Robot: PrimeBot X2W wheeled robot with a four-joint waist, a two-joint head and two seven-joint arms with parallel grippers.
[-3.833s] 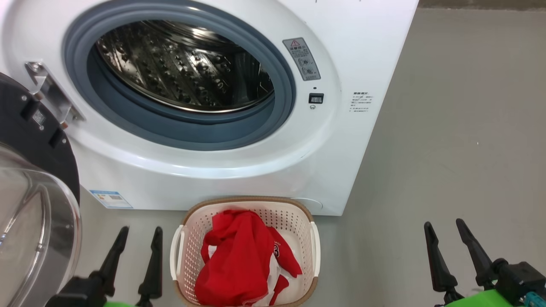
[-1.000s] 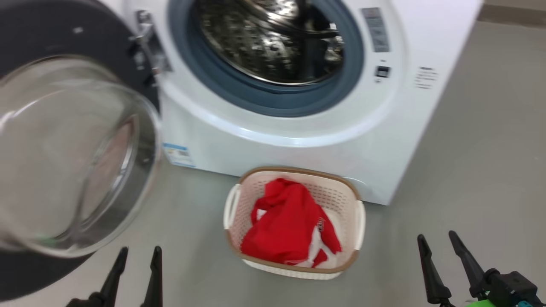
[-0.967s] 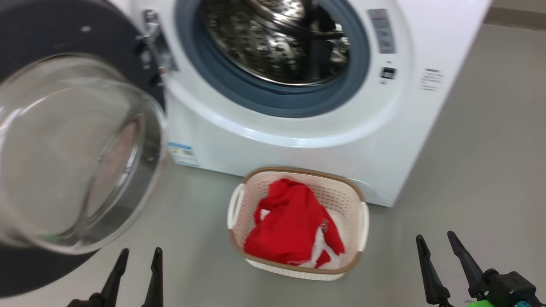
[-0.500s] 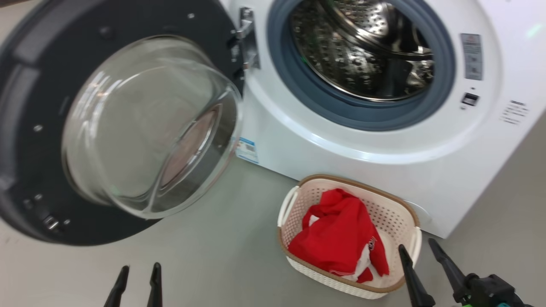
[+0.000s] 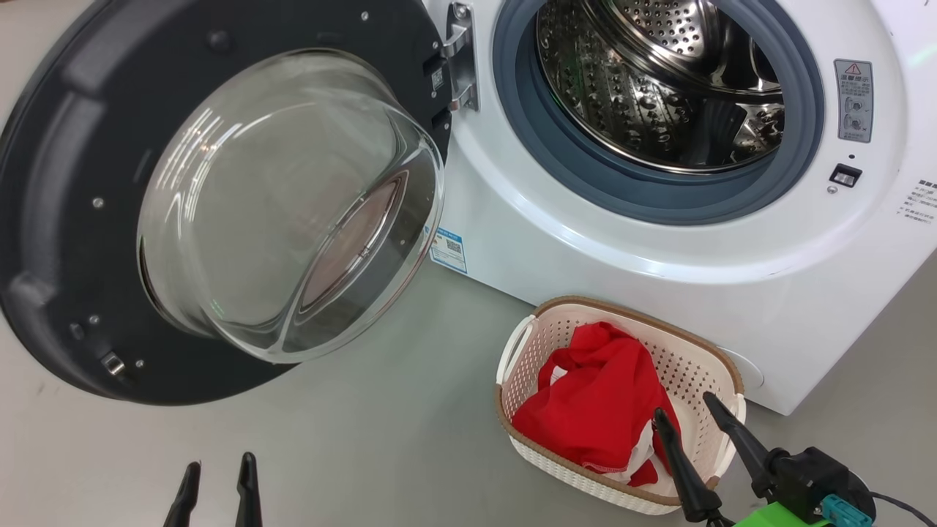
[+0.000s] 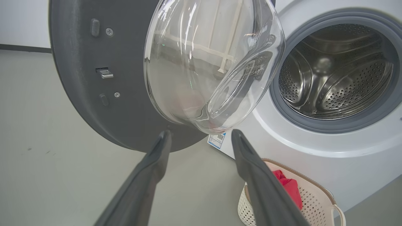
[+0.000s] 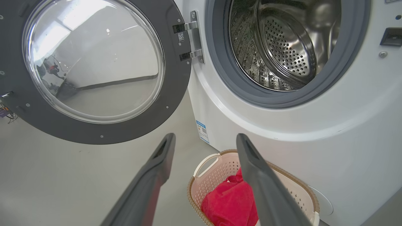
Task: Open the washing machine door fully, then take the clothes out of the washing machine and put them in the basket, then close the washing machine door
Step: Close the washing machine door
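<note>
The washing machine door (image 5: 58,219) stands wide open, hinged at the left of the washing machine (image 5: 622,256), its glass bowl bulging towards the robot above the grey floor (image 5: 366,439). The basket (image 5: 703,366) of red clothes (image 5: 593,410) sits against the machine's front. The 2 end effectors, left (image 5: 219,461) and right (image 5: 684,403), are released and hold nothing.

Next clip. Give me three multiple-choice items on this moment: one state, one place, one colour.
1. The washing machine door is: A shut; B swung wide open; C barely ajar.
2. The clothes lie: A on the floor; B in the basket; C draped over the door.
3. The basket's rim is: A brown; B black; C green.
Answers: 1 B, it hangs on its hinge clear of the drum; 2 B, red fabric sits within the perforated walls; 3 A, a brown band tops the cream walls.
</note>
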